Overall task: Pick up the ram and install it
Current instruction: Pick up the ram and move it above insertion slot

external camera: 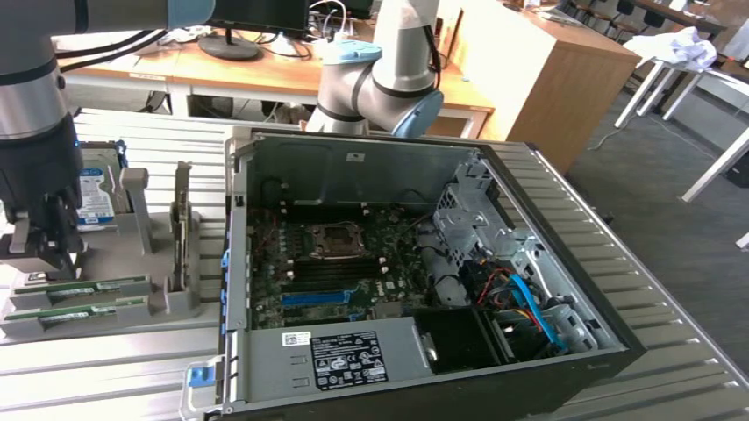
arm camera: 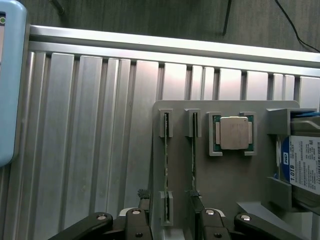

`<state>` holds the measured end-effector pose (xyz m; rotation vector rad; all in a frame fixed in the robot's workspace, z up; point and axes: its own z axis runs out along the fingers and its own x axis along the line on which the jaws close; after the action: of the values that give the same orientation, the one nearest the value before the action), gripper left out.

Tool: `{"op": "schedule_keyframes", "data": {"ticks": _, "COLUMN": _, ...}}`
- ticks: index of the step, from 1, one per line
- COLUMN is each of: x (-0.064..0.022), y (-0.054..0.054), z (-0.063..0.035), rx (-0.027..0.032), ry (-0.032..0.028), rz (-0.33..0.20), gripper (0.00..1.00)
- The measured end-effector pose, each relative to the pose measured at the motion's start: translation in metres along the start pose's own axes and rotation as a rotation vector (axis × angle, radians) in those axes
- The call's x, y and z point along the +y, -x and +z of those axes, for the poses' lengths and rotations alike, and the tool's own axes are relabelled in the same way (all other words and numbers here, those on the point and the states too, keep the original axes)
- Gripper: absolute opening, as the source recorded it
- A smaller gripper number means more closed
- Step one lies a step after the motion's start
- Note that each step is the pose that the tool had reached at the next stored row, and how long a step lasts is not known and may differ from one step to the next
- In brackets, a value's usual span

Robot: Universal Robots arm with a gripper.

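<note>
At the exterior view's left, beside the open case [external camera: 351,171], the gripper [external camera: 45,259] hangs low over the gray holder [external camera: 140,263] on the slatted table [external camera: 105,368]. Wrist view: fingers [arm camera: 136,222] stand apart, nothing clamped between them. The ram [arm camera: 166,165] sits on edge in its holder slot, unlifted, and lies in the gap between the two fingers, touching neither as far as can be seen. Second ram [arm camera: 193,160] sits in the parallel slot just beside it; its near end seems to lie right at one finger's inner edge, but the angle is too poor to say whether they touch. Same holder also carries the square silver processor [arm camera: 234,132] in its own pocket, next to the second ram, and beyond that a hard drive [arm camera: 305,160] with a blue-and-white label. Exterior view: a dark card [external camera: 181,228] stands upright in the holder between the gripper and the case. Case lies on its side, lid off, board exposed, to the exterior view's right of the holder.
</note>
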<state>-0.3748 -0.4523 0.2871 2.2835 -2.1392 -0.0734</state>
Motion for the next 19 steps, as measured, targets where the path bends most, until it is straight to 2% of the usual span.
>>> {"op": "schedule_keyframes", "data": {"ticks": 19, "x": -0.0002, "y": -0.0015, "z": 0.0058, "rx": 0.0002, "ry": 0.0001, "rz": -0.005, "gripper": 0.41}}
